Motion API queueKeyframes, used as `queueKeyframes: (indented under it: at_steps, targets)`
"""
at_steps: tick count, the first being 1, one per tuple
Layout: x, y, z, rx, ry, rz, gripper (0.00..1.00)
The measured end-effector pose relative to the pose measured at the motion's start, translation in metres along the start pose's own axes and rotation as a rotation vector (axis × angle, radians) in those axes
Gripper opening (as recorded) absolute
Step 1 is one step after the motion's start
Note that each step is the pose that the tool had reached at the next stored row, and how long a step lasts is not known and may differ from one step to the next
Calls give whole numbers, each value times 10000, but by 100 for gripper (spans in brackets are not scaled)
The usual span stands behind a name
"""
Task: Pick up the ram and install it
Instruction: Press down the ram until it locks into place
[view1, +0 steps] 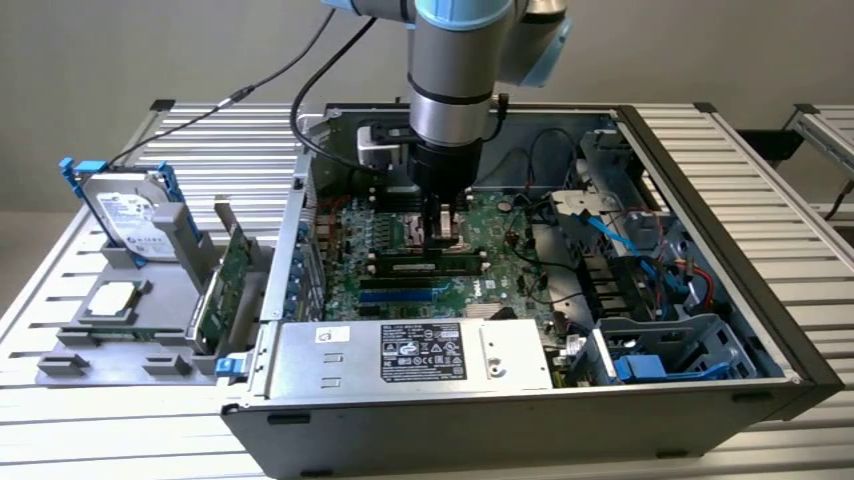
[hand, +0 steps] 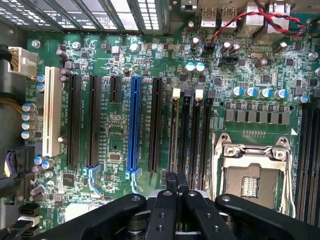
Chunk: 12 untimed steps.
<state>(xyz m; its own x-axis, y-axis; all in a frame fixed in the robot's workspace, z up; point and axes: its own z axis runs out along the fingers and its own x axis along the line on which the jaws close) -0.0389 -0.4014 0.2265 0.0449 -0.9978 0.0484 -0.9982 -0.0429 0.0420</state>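
Above green motherboard (view1: 505, 245), closed black end effector (view1: 438, 236) hangs near slim ram (view1: 427, 266).

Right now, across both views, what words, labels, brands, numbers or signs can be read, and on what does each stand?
No text can be read for certain.
Label on the power supply: lines of print and symbols, too small to read.
Label on the hard drive: print cannot be made out.
White markings on the motherboard: too small to read.

no legible text anywhere
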Motion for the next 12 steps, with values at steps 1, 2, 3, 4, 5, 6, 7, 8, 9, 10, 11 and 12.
queueKeyframes:
  at_steps: [1,2,3,4,5,6,7,8,9,10,11,12]
  targets:
    - [0,0,3,0,0,0,11]
    - [0,0,5,0,0,1,11]
    - [-1,0,6,1,-1,1,11]
    - [-1,0,7,1,-2,1,11]
    - [0,0,5,1,-3,1,11]
    - [-1,0,-8,6,-18,1,11]
    - [-2,1,-37,12,-34,2,11]
    - [2,4,-86,3,-16,2,11]
    - [6,7,-134,-2,-4,2,11]
    - [7,7,-160,-1,-6,1,11]
    - [8,7,-169,-1,-7,0,11]
    - [7,7,-170,-1,-7,1,11]
